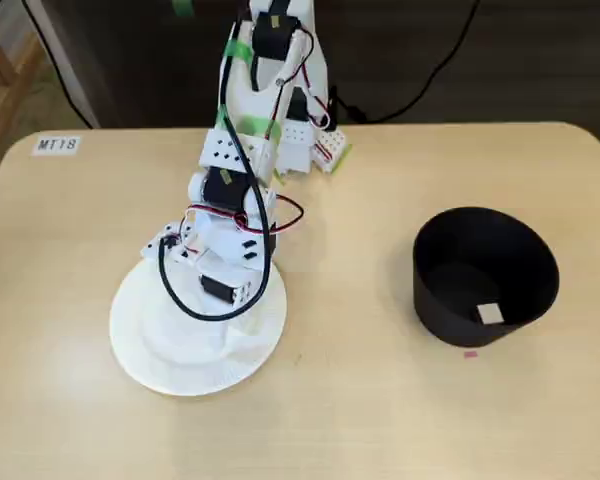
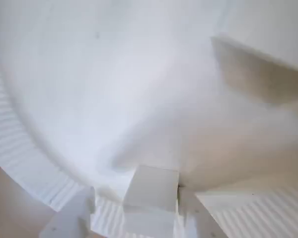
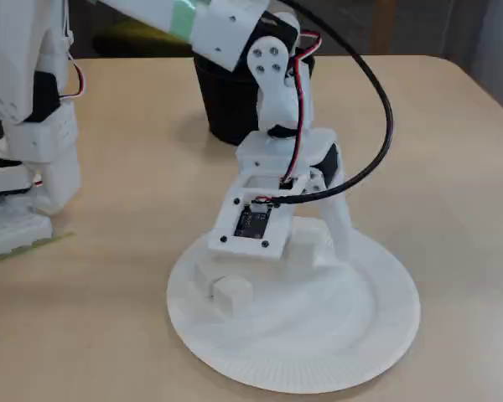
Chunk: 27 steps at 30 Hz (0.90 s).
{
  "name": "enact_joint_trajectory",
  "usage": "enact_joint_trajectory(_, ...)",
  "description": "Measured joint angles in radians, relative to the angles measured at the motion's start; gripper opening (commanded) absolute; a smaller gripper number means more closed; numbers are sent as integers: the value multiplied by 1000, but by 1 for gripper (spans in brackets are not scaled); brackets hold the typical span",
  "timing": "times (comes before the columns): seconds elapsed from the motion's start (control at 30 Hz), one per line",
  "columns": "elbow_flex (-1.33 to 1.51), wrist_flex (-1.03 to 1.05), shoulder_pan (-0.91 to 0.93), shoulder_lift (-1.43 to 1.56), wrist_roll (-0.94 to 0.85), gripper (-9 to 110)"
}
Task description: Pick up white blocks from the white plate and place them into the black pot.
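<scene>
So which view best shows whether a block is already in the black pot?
A fixed view looking down: the black pot is open to the camera, one pale block on its floor. In the other fixed view the arm hides most of the pot. The wrist view shows none of it.

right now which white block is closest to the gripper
The block between the gripper fingers, at the plate rim; another block lies clear of them in a fixed view.
</scene>
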Motion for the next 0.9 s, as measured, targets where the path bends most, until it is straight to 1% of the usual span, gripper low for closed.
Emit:
enact_joint_trajectory(0.03,0,-5,2,0,0,-2)
enact_joint_trajectory(0.37,0,-29,17,0,14,-2)
enact_joint_trajectory(0.47,0,-66,17,15,-12,-2)
enact_joint_trajectory(0.57,2,-126,26,86,-60,-2)
enact_joint_trajectory(0.7,2,-247,-6,224,-133,-2)
enact_joint_trajectory(0.8,2,-328,-58,334,-181,-2)
enact_joint_trajectory(0.9,2,-367,-147,442,-213,-2)
